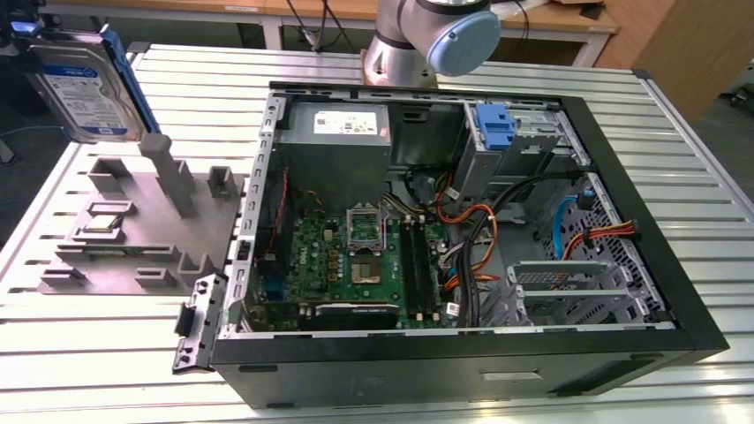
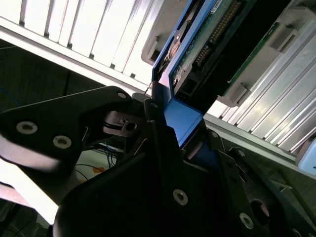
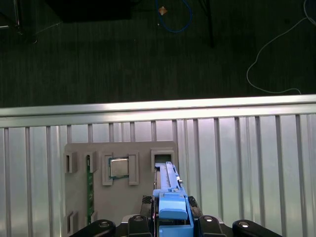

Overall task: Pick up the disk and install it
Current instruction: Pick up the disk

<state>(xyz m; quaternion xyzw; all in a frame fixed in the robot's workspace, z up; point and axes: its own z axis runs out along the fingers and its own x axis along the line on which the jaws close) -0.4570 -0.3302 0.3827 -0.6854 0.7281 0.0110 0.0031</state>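
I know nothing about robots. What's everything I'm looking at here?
disk: one, silver-grey in a blue carrier, held up at the exterior view's left.
fixture plate: one, grey, on the table beside the computer case.
chip: one, silver, seated in the fixture plate.
computer case: one, black, open on the table.
motherboard: one, green, inside the case.
power supply: one, grey, inside the case.
drive caddy: one, blue-handled, beside the power supply.
cables: several, orange and black, inside the case.
table: one, silver, slatted.
arm: one, grey, beyond the case.
gripper: one, black, shut on the disk.
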